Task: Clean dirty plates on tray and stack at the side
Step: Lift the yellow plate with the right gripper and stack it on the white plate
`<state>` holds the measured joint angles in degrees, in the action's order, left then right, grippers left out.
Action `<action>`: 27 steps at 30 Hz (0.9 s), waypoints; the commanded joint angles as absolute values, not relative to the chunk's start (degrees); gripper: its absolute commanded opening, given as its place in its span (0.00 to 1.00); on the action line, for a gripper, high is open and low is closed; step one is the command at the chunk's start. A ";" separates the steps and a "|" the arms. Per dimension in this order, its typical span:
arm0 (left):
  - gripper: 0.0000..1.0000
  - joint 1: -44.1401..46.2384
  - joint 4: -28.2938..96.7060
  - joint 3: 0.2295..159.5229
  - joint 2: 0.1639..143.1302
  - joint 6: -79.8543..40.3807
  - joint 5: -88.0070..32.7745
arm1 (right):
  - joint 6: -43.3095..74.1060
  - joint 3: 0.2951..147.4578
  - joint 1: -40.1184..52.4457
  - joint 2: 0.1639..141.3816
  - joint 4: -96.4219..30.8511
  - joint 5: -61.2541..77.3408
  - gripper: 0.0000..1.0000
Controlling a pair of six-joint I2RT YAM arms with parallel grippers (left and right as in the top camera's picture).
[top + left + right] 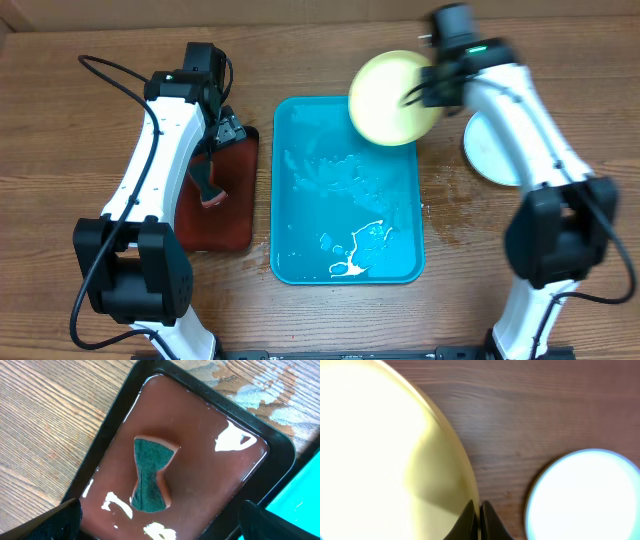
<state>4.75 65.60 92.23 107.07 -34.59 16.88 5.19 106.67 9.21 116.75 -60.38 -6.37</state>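
My right gripper [432, 88] is shut on the rim of a cream plate with a yellow-green rim [390, 98], holding it lifted and tilted over the top right corner of the turquoise tray [290, 180]. In the right wrist view the fingers [479, 515] pinch the cream plate's edge [395, 460]. A white plate with a light-blue rim [492, 150] lies on the table right of the tray; it also shows in the right wrist view [585, 495]. My left gripper [222, 135] is open and empty above a green sponge [151, 475]. A third plate is out of view.
The sponge lies in a wet dark red-brown tray with a black rim [225, 215], left of the turquoise tray; the sponge shows there too [210, 190]. White foam and water smears lie in the turquoise tray [355, 250]. Water spots mark the table near the tray's right side.
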 commanded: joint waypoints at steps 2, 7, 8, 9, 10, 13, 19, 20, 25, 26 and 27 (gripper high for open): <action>1.00 4.43 65.58 93.14 107.55 -35.16 16.45 | 7.55 107.07 -3.73 114.30 -63.02 12.86 0.04; 1.00 4.43 65.58 93.14 107.55 -35.16 16.45 | 7.75 106.52 -16.34 115.50 -67.29 13.63 0.04; 1.00 4.43 65.58 93.14 107.55 -35.16 16.45 | 8.19 106.13 -18.26 115.55 -67.64 13.63 0.04; 1.00 4.43 65.58 93.17 107.55 -35.16 16.45 | 9.17 105.65 -19.84 115.55 -67.72 13.63 0.04; 1.00 4.43 65.58 93.14 107.55 -35.16 16.45 | 10.35 104.86 -21.39 115.55 -67.59 13.61 0.04; 1.00 4.43 65.58 93.14 107.55 -35.16 16.45 | 11.88 102.43 -24.49 115.55 -66.92 13.63 0.04; 1.00 4.43 65.58 93.14 107.55 -35.16 16.45 | 12.60 97.08 -25.74 115.55 -63.48 10.04 0.04; 1.00 4.43 65.58 93.14 107.55 -35.16 16.45 | 13.43 96.05 -25.74 115.55 -62.61 9.13 0.04; 1.00 4.43 65.58 93.14 107.55 -35.16 16.45 | 16.53 92.60 -25.74 115.55 -60.95 4.69 0.04; 1.00 4.43 65.58 93.17 107.55 -35.16 16.45 | 17.56 92.09 -25.74 115.55 -60.90 3.38 0.04; 1.00 4.43 65.58 93.14 107.55 -35.16 16.45 | 18.13 91.83 -25.80 115.55 -60.84 2.70 0.04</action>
